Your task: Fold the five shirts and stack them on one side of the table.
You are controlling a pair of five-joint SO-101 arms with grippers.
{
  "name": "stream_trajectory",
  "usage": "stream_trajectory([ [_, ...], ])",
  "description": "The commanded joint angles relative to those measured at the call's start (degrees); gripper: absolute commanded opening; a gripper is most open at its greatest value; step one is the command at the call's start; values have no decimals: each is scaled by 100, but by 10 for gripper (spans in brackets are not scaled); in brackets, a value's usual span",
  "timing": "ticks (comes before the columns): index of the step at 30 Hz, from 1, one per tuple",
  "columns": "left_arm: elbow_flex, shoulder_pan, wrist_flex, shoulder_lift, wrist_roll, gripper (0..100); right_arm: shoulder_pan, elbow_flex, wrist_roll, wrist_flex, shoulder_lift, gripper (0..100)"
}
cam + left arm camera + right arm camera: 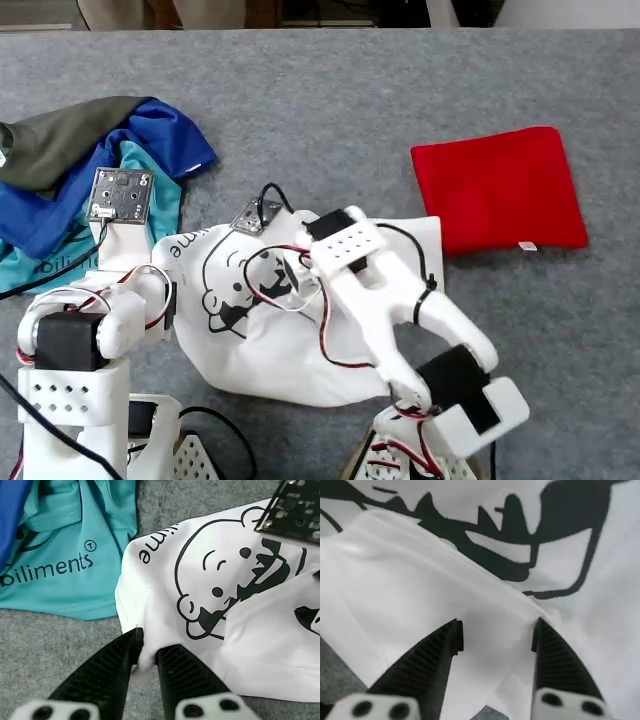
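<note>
The printed shirt lies between the heap of shirts and the folded shirt.

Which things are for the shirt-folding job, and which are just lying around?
For the job: white cartoon shirt, folded red shirt, teal shirt, blue shirt, dark grey-green shirt, left pincer pinching the white one's edge, right pincer open over it.

Just there: grey table, the arms' wires.
</note>
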Motion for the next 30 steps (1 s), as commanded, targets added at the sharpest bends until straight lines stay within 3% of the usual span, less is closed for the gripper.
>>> stream_trajectory([
  [1, -62, 9, -79, -40, 18, 19, 268, -110, -18, -132, 48, 256],
  [12, -53, 9, -88, -40, 18, 19, 541, -295, 255, -123, 57, 248],
  [19, -53, 9, -70, -40, 18, 19, 532, -295, 220, -132, 40, 67],
  [30, -53, 9, -70, -40, 18, 19, 532, -303, 220, -141, 13, 87],
])
